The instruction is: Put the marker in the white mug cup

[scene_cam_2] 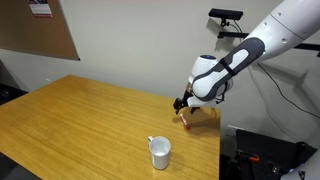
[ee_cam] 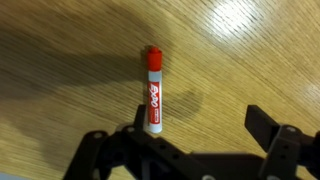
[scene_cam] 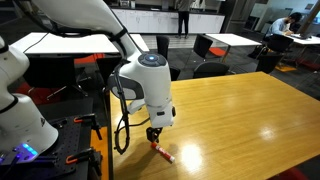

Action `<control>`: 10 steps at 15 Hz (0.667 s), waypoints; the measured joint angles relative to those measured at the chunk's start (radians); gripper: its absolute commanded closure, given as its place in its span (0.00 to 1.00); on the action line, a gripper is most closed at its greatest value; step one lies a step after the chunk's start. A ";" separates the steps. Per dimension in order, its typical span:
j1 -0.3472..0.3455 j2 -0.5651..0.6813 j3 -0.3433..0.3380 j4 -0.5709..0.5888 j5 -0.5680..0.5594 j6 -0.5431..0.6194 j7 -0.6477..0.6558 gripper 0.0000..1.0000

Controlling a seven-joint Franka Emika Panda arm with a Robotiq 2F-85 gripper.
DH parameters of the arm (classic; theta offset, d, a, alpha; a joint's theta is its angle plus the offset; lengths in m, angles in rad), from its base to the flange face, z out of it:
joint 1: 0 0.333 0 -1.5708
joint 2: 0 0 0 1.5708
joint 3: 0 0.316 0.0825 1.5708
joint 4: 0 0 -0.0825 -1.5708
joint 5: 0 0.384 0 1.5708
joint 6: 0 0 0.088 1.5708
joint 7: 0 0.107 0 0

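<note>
We start at the claw [ee_cam: 198, 125]. In the wrist view its two dark fingers stand wide apart with nothing between them, so it is released and holds nothing. In both exterior views it hangs just above the wooden table [scene_cam_2: 70, 110], pointing down.

The marker [ee_cam: 153, 92] lies flat on the table just below the claw. In the wrist view its whitish end is close by one finger and its red cap points away. It sits off to one side of the gap rather than centred in it. An exterior view shows the marker [scene_cam: 162, 153] on the wood just beside the fingertips, apart from them.

Further out, the white mug cup [scene_cam_2: 160, 152] stands upright near the table's edge. Its mouth is open and it is well apart from the marker and the claw.

We judge that the step in hand is the approach to the pick, and nothing is gripped yet. The next move calls for shifting sideways so the barrel lies between the fingers, then lowering and clenching. The carry to the mug comes after that.

By our count there is one marker, one mug and one claw.
</note>
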 measured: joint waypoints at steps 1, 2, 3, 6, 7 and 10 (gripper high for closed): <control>0.000 0.010 0.000 0.005 0.008 0.000 -0.001 0.00; 0.000 0.021 0.000 0.009 0.016 0.000 -0.002 0.00; 0.000 0.030 0.000 0.013 0.023 0.000 -0.004 0.00; 0.000 0.057 0.000 0.023 0.040 0.000 -0.018 0.00; 0.000 0.066 0.000 0.026 0.041 0.000 -0.018 0.00; -0.003 0.094 0.000 0.036 0.048 0.000 -0.019 0.00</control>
